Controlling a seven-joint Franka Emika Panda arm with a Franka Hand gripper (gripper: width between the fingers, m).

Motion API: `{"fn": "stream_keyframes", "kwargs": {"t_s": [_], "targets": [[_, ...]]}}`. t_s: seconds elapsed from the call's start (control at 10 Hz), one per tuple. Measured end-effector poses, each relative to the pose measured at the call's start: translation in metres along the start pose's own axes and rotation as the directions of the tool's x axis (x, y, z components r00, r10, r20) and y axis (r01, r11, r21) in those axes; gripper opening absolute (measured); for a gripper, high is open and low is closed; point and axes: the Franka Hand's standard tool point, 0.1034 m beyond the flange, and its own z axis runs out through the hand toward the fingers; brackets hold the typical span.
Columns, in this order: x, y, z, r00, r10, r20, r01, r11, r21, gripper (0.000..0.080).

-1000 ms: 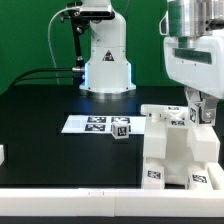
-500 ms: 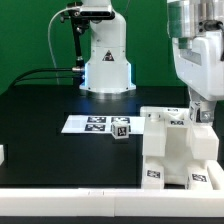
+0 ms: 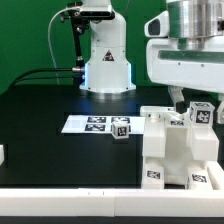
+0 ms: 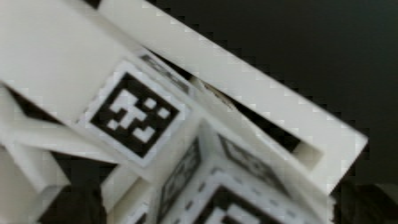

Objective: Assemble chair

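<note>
fingers open, holding nothing, hovering over the part-built chair lower right; seating step not done yet, next probably turn and close again on the same tagged block on the chair.

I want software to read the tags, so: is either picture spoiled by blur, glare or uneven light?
Exterior view: evenly lit and fairly sharp; the matte white blocky plastic chair is bright yet its tags show clearly; the glossy white robot pedestal shows a bluish sheen. Wrist view: very close and soft; one square black-and-white tag is legible, a lower tag is blurred and cropped.
</note>
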Motion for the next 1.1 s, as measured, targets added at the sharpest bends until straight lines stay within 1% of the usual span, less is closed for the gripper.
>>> {"fn": "stream_keyframes", "kwargs": {"t_s": [0.2, 0.3, 0.4, 0.5, 0.6, 0.7, 0.8, 0.9, 1.0, 1.1], "targets": [[0.0008, 0.0004, -0.0001, 0.995, -0.101, 0.000, 0.101, 0.995, 0.000, 0.0649], [0.0003, 0.0005, 0.0002, 0.974, -0.228, -0.003, 0.228, 0.974, -0.006, 0.0649], [-0.0040, 0.0004, 0.0027, 0.893, -0.449, -0.004, 0.449, 0.893, -0.027, 0.0649], [-0.0036, 0.0029, 0.0074, 0.815, -0.579, 0.008, 0.579, 0.815, -0.031, 0.0649], [-0.0025, 0.0032, 0.0074, 0.837, -0.547, 0.006, 0.547, 0.837, -0.030, 0.0649], [-0.0027, 0.0032, 0.0076, 0.848, -0.530, 0.006, 0.530, 0.848, -0.031, 0.0561], [-0.0025, 0.0034, 0.0077, 0.848, -0.531, 0.006, 0.530, 0.847, -0.031, 0.0424], [-0.0030, 0.0032, 0.0078, 0.880, -0.475, 0.004, 0.475, 0.879, -0.030, 0.0424], [-0.0032, 0.0024, 0.0075, 0.912, -0.411, 0.002, 0.411, 0.911, -0.029, 0.0259], [-0.0029, 0.0001, 0.0069, 0.948, -0.317, -0.003, 0.317, 0.948, -0.027, 0.0262]]}}
